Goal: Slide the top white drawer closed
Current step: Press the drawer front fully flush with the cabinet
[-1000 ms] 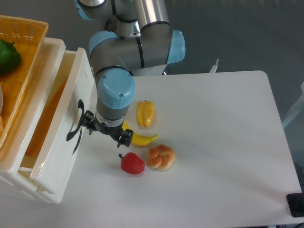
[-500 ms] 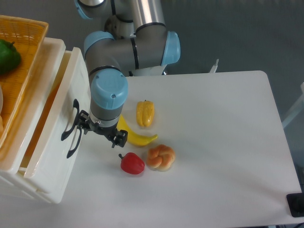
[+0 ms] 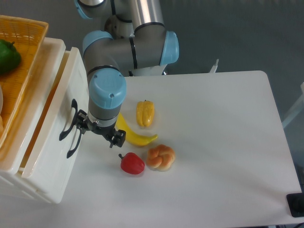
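Hand [image 3: 98,131], spread and empty, beside glossy white top drawer's [image 3: 54,137] black arched handle.

The top drawer [image 3: 50,137] looks like glossy white plastic, smooth, with a black plastic handle [image 3: 68,124]. On the far left a basket [image 3: 24,35] shows an orange woven weave. The table [image 3: 223,142] is a matt white, smooth surface. The arm [image 3: 124,47] has a brushed metal tube and smooth pale-blue plastic caps; the gripper [image 3: 98,131] is matt black. The red pepper [image 3: 132,163] is shiny, the bun [image 3: 161,157] duller.
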